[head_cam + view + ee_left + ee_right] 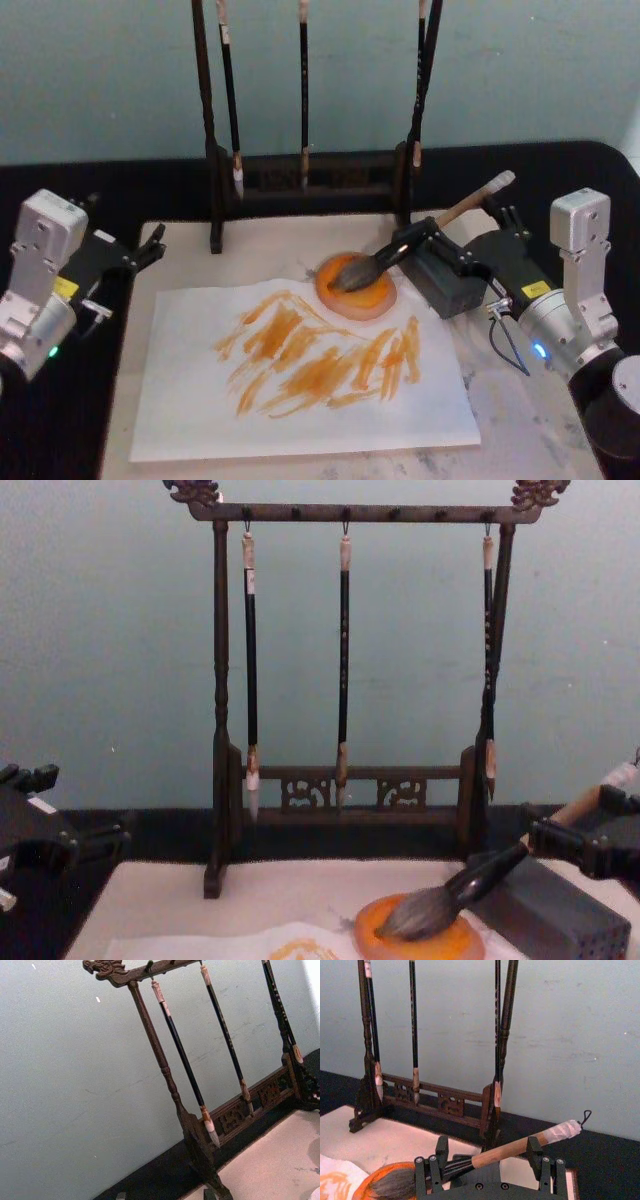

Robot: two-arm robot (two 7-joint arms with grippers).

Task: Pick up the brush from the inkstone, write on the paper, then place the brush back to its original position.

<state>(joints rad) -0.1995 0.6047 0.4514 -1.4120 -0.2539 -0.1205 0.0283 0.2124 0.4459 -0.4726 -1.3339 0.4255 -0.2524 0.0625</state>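
The brush (400, 250) lies slanted, its grey tuft on the orange inkstone (378, 297) and its tan handle propped over the grey block. My right gripper (460, 232) is open around the handle, one finger near the black neck and one near the white end cap. In the right wrist view the handle (505, 1152) runs across the gap between the spread fingers (427, 1172). The paper (300, 410) lies in front of the inkstone, covered with orange strokes. My left gripper (150, 245) is parked open at the mat's left edge, off the paper.
A dark wooden rack (300, 180) with three thin hanging brushes stands behind the beige mat (520, 420). The grey block (445, 285) sits right of the inkstone, under the handle. The black table runs around the mat.
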